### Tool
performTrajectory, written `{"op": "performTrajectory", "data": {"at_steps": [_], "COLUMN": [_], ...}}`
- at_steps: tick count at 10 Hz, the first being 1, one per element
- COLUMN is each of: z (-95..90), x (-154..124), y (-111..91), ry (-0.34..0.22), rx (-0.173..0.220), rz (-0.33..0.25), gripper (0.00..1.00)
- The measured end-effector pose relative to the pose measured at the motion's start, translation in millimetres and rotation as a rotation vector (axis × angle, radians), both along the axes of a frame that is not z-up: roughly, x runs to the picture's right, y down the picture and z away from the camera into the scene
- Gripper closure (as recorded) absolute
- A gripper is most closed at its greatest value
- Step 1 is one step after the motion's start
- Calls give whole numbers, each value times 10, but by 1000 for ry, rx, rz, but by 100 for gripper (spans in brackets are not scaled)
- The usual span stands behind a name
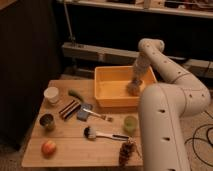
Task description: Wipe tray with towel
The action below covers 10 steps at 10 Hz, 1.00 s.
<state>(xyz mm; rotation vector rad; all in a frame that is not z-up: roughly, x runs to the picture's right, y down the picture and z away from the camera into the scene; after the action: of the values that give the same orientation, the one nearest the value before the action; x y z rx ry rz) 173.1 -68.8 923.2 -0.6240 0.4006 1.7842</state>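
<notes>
A yellow tray [111,93] stands at the back right of the wooden table [70,150]. My gripper [134,86] is over the tray near its right wall. It is shut on a crumpled grey-brown towel [132,90] that hangs from it. The white arm [165,65] comes in from the right and bends down over the tray, hiding its right front corner.
On the table: a white cup [51,94], a green vegetable [76,94], a dark striped block [69,108], a small brush [92,114], a dark can [47,121], an apple [48,148], a green cup [130,123], a dish brush [102,134], a bunch of grapes [127,151].
</notes>
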Motion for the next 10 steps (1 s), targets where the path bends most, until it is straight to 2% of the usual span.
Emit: {"op": "performTrajectory", "data": {"at_steps": [2,3,5,6,8,10], "z": [20,-51,-214,-334,-523,-685], "x": [-321,-491,-818,-939,-965,-722], "y": [42,157,403,587,838,1026], "ry": [-112,-164,-222,-242,-241,-189], "rx": [-23,-41,-62,-78,-98,-96], "rz": [31,24,-18,-50,-88,-83], "gripper": [100,100,100,100,100,100]}}
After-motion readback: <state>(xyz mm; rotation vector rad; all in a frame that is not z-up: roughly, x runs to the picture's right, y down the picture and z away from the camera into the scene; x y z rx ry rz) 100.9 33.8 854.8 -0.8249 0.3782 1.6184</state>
